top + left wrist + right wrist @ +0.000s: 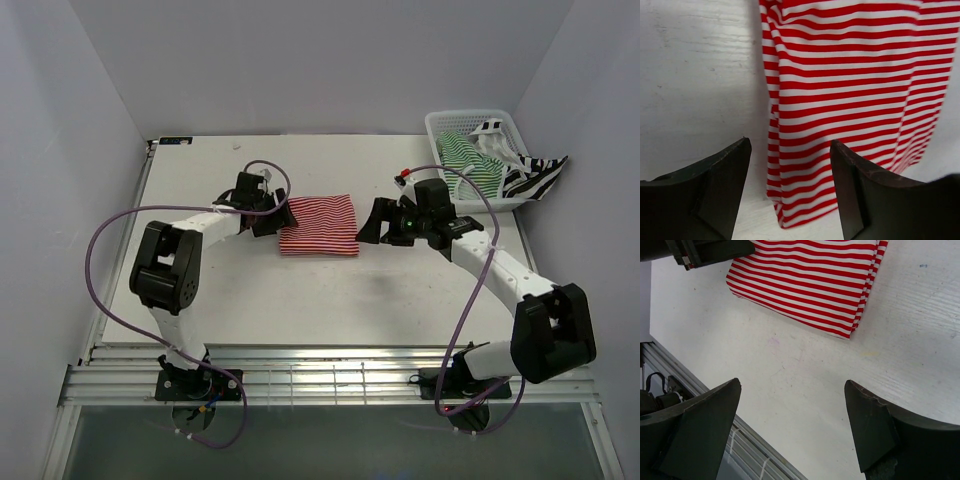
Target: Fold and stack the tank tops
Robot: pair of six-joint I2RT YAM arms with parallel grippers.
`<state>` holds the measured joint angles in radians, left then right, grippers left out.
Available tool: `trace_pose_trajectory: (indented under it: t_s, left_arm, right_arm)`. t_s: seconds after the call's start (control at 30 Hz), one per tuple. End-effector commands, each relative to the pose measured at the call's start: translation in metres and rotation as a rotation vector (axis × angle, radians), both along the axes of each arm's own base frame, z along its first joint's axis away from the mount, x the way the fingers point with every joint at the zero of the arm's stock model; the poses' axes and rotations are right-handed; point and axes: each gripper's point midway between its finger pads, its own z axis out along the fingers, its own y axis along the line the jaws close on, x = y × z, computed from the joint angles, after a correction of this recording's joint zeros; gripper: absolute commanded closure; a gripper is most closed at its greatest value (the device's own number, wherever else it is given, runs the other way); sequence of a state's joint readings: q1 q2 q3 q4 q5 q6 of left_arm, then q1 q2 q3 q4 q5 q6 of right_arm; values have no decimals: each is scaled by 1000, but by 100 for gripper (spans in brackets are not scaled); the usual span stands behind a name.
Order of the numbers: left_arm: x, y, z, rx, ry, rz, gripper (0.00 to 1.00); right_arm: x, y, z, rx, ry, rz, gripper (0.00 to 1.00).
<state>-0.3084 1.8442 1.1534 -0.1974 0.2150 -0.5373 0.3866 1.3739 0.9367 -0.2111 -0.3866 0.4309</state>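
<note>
The left tool (790, 145) and right tool (792, 385) stand wide, empty. The left one, at nine o'clock of the folded red top (318, 224), could snag it, undoing the fold.

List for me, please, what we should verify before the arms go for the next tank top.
1. Red-and-white tank top folded on the table: ok.
2. Left gripper open: ok; clear of that top's edge: cannot tell.
3. Right gripper open, empty, beside the top: ok.
4. Green-and-white tank top visible in the basket: ok, crumpled.
5. Black-and-white tank top inside the basket: not ok, it hangs over the rim.
</note>
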Motion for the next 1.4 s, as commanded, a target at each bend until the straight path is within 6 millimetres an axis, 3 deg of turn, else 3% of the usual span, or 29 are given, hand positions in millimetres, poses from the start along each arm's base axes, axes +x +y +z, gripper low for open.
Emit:
trace_pose_trajectory:
  t_s: [0.0,0.03,0.2,0.23,0.27,0.37,0.5,0.73,0.8,0.87,0.93,1.0,1.03,1.1,1.13,1.37]
  left_arm:
    - [3,10,-14,41,15,16,26]
    - [3,11,-17,46,25,19,37]
    - [-1,15,-39,73,64,20,54]
    - [0,15,-42,75,65,17,62]
    - [0,16,-44,82,66,12,76]
    - [11,24,-41,129,26,11,100]
    - [39,48,-24,221,-85,-7,100]
    - [99,127,4,344,-269,-54,100]
    - [117,141,9,352,-308,-71,100]
    - [130,160,10,374,-346,-116,100]
    - [154,196,11,408,-365,-96,100]
    - [166,216,4,437,-347,-111,100]
    - [184,233,5,442,-363,-94,100]
    - [194,244,-1,429,-349,-113,100]
    - [208,258,0,437,-365,-95,100]
    - [230,304,1,475,-394,-51,100]
  right_arm:
    - [0,-10,10,-40,-49,-15,10]
    - [0,-11,11,-40,-53,-18,10]
    - [1,-14,17,-60,-70,-25,10]
    - [3,-14,20,-62,-82,-23,10]
    - [4,-14,20,-65,-85,-23,10]
    - [11,-17,24,-83,-104,-23,10]
    - [26,-28,27,-113,-131,-34,10]
    - [56,-43,35,-179,-231,3,10]
    - [65,-49,36,-213,-234,-16,10]
    - [71,-58,34,-240,-219,-39,10]
    - [74,-63,35,-248,-209,-57,10]
    - [77,-69,34,-236,-192,-71,10]
    - [75,-67,34,-209,-177,-67,10]
    - [76,-71,33,-190,-164,-72,10]
    - [76,-70,34,-182,-163,-69,10]
    - [87,-88,36,-194,-155,-119,10]
